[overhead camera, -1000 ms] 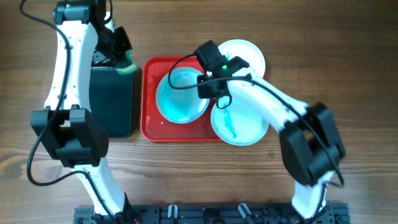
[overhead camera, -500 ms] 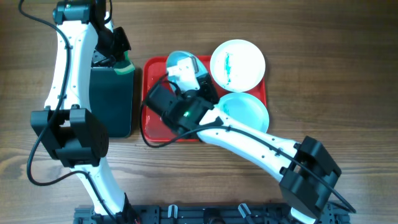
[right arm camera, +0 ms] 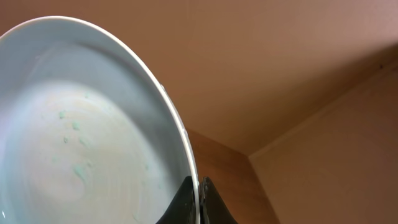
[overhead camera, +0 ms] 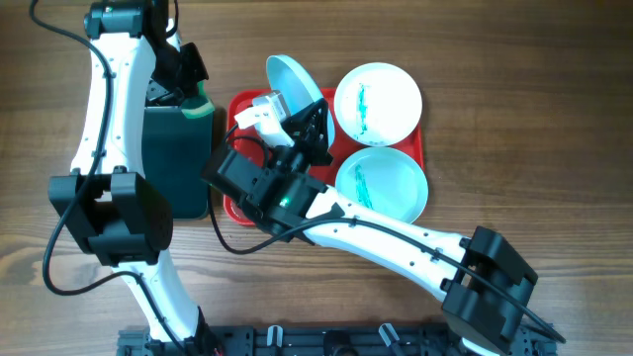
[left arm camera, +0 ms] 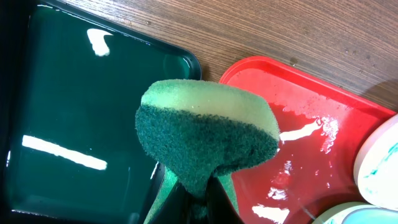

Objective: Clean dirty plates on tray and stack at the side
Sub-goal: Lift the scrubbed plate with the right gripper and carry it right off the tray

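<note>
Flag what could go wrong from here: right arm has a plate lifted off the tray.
1. The right gripper pinches the tilted plate by its rim alone; it could pivot or slip and drop onto the red tray.
2. Faint green specks show on it; stacking it now may leave it dirty.

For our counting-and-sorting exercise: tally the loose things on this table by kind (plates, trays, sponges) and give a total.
plates: 3
trays, the red tray and the black tray: 2
sponge: 1
Total: 6
</note>
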Controlling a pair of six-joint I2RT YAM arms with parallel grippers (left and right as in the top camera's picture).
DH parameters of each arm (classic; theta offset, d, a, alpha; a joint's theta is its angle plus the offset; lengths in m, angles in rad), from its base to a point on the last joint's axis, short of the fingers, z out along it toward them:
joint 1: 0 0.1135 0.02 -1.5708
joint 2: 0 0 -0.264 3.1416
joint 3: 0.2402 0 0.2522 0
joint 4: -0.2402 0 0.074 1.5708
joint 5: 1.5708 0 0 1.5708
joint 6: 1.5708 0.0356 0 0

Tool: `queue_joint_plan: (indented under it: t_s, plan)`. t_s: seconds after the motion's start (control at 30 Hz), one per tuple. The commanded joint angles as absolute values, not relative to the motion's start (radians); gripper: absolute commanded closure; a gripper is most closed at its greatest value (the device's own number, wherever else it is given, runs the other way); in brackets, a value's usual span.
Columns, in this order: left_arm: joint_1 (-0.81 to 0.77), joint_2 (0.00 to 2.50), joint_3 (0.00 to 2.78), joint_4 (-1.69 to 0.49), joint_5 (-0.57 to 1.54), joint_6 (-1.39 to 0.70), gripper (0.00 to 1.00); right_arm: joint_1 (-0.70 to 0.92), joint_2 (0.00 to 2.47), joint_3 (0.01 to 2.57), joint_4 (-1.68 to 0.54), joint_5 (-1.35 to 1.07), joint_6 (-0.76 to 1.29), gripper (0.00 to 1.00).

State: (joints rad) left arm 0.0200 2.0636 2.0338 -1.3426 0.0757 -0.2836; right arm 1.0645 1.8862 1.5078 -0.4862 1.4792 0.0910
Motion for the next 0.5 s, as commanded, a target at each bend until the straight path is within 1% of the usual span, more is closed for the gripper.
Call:
queue_joint_plan:
  t_s: [0.0, 0.07, 0.13, 0.17, 0.2, 0.23, 0.3, 0.37, 0.47]
  plan:
    - [0.025, 2.061, 2.046, -1.339, 0.066, -0.293, 0.96, 1.066, 1.868, 1.514, -0.461, 1.515, 0.082, 0.96]
    - [0.024, 2.061, 2.046, -1.340, 0.066, -0.297, 0.96, 1.066, 1.868, 1.514, -0.469, 1.397, 0.080, 0.96]
    - [0.024, 2.061, 2.046, -1.340, 0.067, -0.300, 0.96, 1.064, 1.868, 1.514, -0.543, 1.175, 0.080, 0.96]
    - [0.024, 2.061, 2.046, -1.340, 0.067, -0.300, 0.96, 1.054, 1.868, 1.514, -0.590, 0.999, 0.083, 0.96]
    - [0.024, 2.061, 2.046, -1.341, 0.067, -0.300, 0.96, 1.026, 1.868, 1.514, -0.628, 0.772, 0.093, 0.96]
    - [0.024, 2.061, 2.046, -1.341, 0.067, -0.300, 0.96, 1.003, 1.868, 1.514, -0.644, 0.661, 0.121, 0.96]
    - [0.023, 2.061, 2.046, -1.345, 0.070, -0.300, 0.96, 0.921, 1.863, 1.514, -0.683, 0.381, 0.190, 0.96]
    - [0.020, 2.061, 2.046, -1.350, 0.079, -0.302, 0.96, 0.811, 1.845, 1.514, -0.710, 0.101, 0.213, 0.96]
    - [0.004, 2.061, 2.046, -1.360, 0.078, -0.305, 0.96, 0.637, 1.785, 1.514, -0.736, -0.198, 0.213, 0.96]
